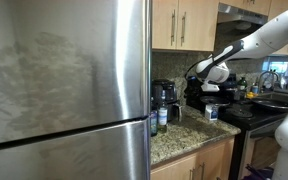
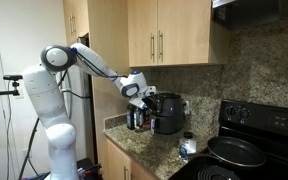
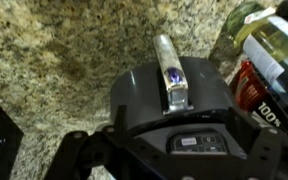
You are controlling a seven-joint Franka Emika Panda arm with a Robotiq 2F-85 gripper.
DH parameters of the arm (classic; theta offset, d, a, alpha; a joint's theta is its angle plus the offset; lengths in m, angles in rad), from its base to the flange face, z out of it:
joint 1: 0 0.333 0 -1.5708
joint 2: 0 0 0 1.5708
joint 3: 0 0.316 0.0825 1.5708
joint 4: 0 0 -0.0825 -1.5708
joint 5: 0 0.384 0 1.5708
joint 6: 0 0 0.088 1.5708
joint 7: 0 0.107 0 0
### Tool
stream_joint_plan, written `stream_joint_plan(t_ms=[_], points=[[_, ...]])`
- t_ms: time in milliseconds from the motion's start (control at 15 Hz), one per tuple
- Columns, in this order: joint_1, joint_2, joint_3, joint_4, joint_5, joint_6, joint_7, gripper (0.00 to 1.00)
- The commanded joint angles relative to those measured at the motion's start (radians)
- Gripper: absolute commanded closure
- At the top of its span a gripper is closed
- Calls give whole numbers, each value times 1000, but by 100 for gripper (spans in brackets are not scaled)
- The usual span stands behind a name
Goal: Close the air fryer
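The air fryer (image 3: 144, 100) is a black rounded appliance with a silver handle (image 3: 170, 70) and a small control panel (image 3: 194, 143). In the wrist view I look down on it. It stands on the granite counter in both exterior views (image 1: 196, 97) (image 2: 166, 112). Whether its drawer is fully in cannot be told. My gripper (image 3: 177, 125) is open and empty, with its dark fingers spread. It hovers just in front of the fryer in both exterior views (image 1: 206, 78) (image 2: 134, 88).
Bottles and a red-labelled can (image 3: 256, 85) stand close beside the fryer, also in an exterior view (image 2: 134, 120). A steel fridge (image 1: 64, 90), a jar (image 2: 188, 147), a stove with a pan (image 2: 234, 151), and wall cabinets (image 2: 164, 35) above.
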Motion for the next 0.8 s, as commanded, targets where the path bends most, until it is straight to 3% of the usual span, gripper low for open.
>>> stream_joint_plan(t_ms=[0, 200, 267, 467, 667, 733], points=[[19, 1, -12, -2, 6, 37, -3, 0], [27, 4, -13, -5, 11, 62, -5, 0], [10, -10, -12, 3, -29, -83, 24, 0], [13, -20, -18, 25, -41, -302, 9, 0], [5, -16, -9, 38, -55, -341, 11, 0], [-4, -16, -1, 36, -85, -303, 22, 0]])
